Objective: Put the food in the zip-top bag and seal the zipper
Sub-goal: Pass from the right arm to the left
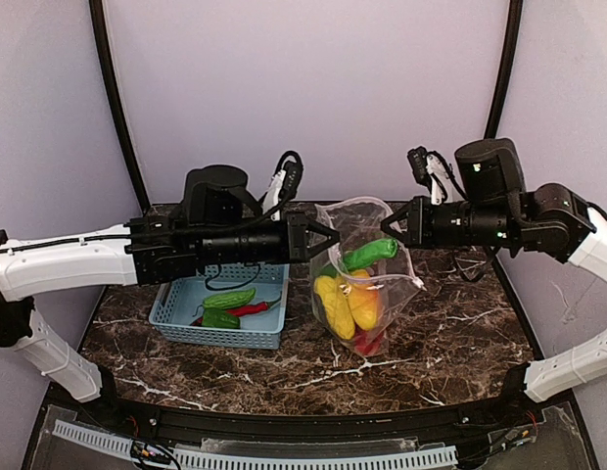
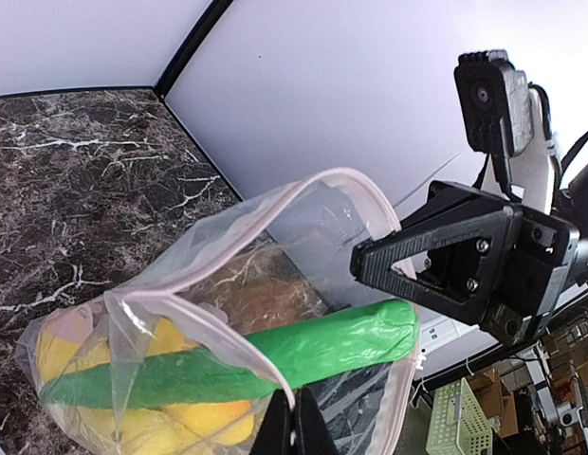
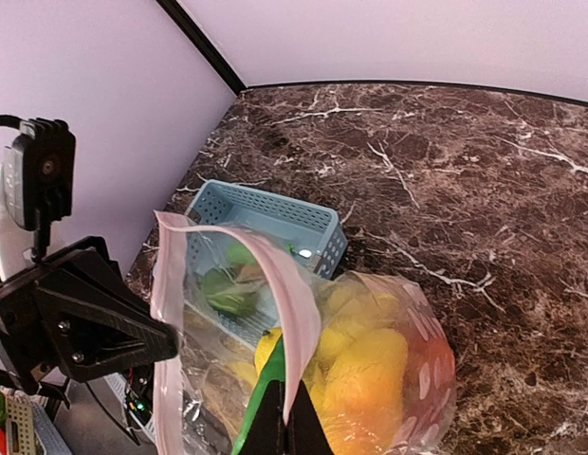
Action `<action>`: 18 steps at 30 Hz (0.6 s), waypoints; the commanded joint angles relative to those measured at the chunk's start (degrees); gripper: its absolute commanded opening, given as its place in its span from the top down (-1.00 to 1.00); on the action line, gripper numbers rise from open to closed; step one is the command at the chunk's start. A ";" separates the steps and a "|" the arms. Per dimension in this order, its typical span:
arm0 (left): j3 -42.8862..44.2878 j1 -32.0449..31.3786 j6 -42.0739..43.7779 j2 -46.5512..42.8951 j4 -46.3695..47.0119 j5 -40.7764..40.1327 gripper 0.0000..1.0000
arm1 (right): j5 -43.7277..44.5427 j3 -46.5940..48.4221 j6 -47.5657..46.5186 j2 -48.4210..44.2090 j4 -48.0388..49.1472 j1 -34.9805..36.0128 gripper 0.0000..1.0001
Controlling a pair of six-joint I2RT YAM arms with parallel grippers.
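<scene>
Left pincer (image 1: pixel 333 238) and right pincer (image 1: pixel 385 227), arms level, face to face mid-frame, each pinching zip-top bag (image 1: pixel 354 217) rim. Bag upright on worktop (image 1: pixel 450 338), mouth open: green cucumber (image 1: pixel 370 256), yellow food (image 1: pixel 348 302) inside. Basket (image 1: pixel 217 339) left of bag: chili (image 1: pixel 250 309), green pieces (image 1: pixel 229 298).

Between fingers (image 2: pixel 389 254), zip-top bag (image 1: pixel 360 217) — clear glossy plastic film, crinkled. Fingers matt black plastic. Inside bag, cucumber (image 1: pixel 370 256) smooth, satin. Below fingers, desk (image 1: pixel 450 343) — polished dark marble look. Under left fingers (image 1: pixel 319 231), basket (image 1: pixel 176 315) matt plastic lattice.
</scene>
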 commanded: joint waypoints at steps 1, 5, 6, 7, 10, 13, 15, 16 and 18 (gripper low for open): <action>-3.90 1.24 -0.94 -2.54 4.53 -4.23 0.99 | 3.26 -0.98 0.00 1.02 -3.19 -0.28 1.00; -6.65 2.90 -1.61 -3.24 3.26 -5.51 0.99 | 2.91 -1.85 0.72 2.02 -3.91 -0.28 1.00; -7.30 3.61 -1.97 -3.59 3.73 -5.51 0.99 | 2.71 -1.80 0.62 2.22 -3.93 -0.28 1.00; -8.56 3.92 -2.69 -3.68 4.04 -5.30 0.99 | 2.47 -1.66 0.53 2.30 -3.95 -0.28 0.99; -10.38 5.30 -3.93 -4.71 5.72 -5.11 0.99 | 2.22 -0.75 -0.38 2.13 -3.94 -0.32 0.89; -11.40 6.00 -4.74 -5.57 6.72 -5.31 0.99 | 1.94 0.07 -1.64 1.06 -3.92 -0.28 0.73; -11.33 6.28 -4.68 -6.37 6.91 -5.49 0.99 | 1.56 0.19 -2.41 -0.36 -3.89 -0.33 0.64; -11.27 6.46 -4.61 -6.57 6.79 -5.55 0.99 | 1.32 0.11 -2.81 -1.09 -3.87 -0.33 0.58; -11.07 6.66 -4.37 -6.95 6.44 -5.52 0.99 | 0.76 -0.21 -3.45 -2.50 -3.90 -0.32 0.42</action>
